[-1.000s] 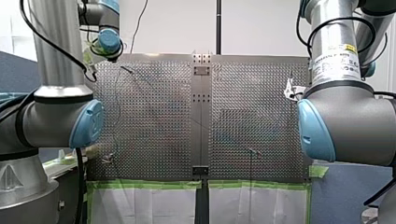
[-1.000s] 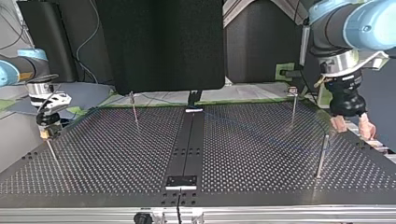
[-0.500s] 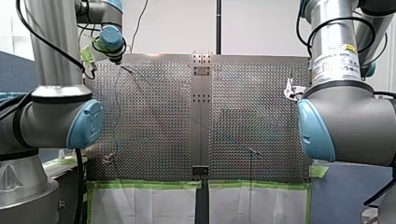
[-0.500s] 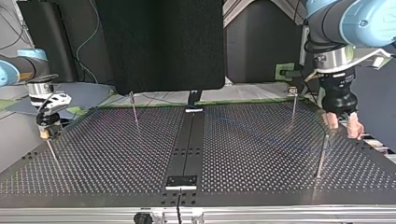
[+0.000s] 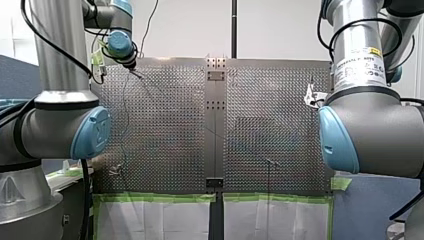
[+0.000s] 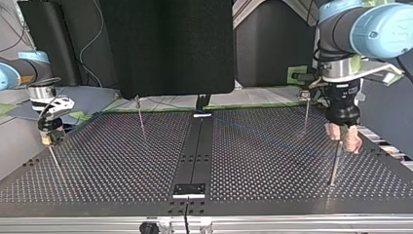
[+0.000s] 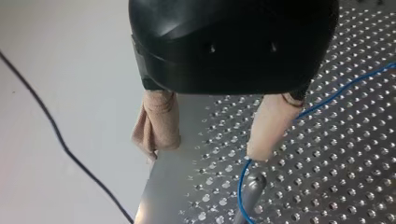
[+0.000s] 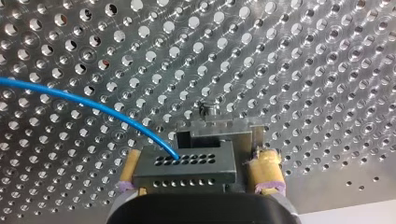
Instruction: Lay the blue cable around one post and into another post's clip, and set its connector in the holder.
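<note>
At the top view's left edge, my right arm's jaws are clenched on the black connector [image 8: 184,168]. Their yellow pads [image 8: 264,170] press its two ends, hard against the holder [image 8: 215,128] on the perforated surface [image 8: 303,70]; whether it is seated I cannot tell. That grip likely anchors the blue cable [image 8: 93,105], which leaves the connector's face and arcs away over the surface. At that view's right, my left arm's jaws are released, with nothing between the beige pads [image 7: 268,130]. The cable slips past one pad tip and curls by the head of a post [image 7: 250,189], so I judge this arm is steering the loop, not gripping it. A white label [image 5: 359,65] on my right arm bears print too small to read
</note>
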